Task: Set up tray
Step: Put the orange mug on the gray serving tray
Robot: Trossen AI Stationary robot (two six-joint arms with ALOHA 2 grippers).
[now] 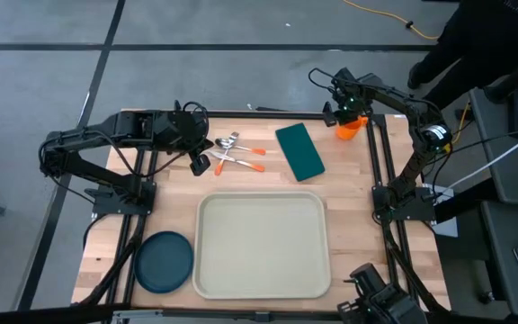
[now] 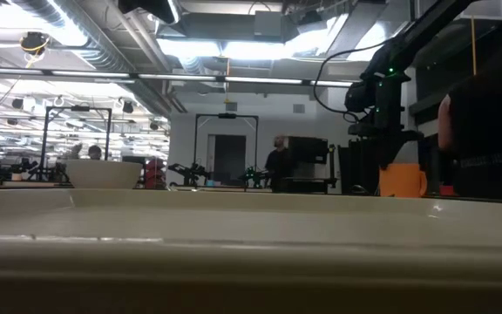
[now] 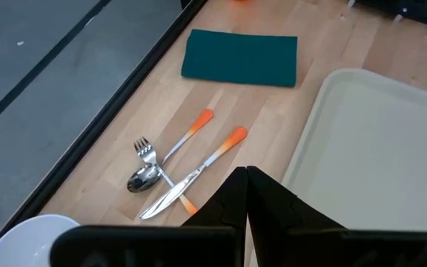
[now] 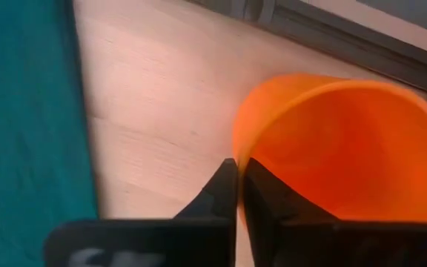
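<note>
nearest the low camera: the tray (image 2: pixel 251 235), its cream rim filling the whole foreground. from above, the tray (image 1: pixel 261 245) lies flat on the worktop (image 1: pixel 349 180) at about 6 o'clock from the worktop's middle, nothing on it that we can see.

handling, our judgement: moulded plastic, so light for its size and stiff, though a one-sided lift would likely flex it. surface smooth, probably slippery. the raised rim is the only hold; a pinch on a long edge near its middle looks best, or one gripper per side. it would slide easily on the wood if nudged.

right gripper (image 1: pixel 349 115) at 1 o'clock, far corner: fingers pinched together on the near wall of the orange cup (image 4: pixel 347 141), one finger inside, one outside. cup stands upright just beside the green napkin (image 1: pixel 299 150).

left gripper (image 3: pixel 245 194) at 10 o'clock, fingers closed together, holding nothing, hanging above the worktop near the cutlery (image 1: pixel 232 151): orange-handled fork, spoon and knife, crossed over one another.

dark round plate (image 1: pixel 163 262) at 8 o'clock, just beside the tray's left edge. white bowl (image 3: pixel 21 239) partly seen at the left wrist view's edge.
</note>
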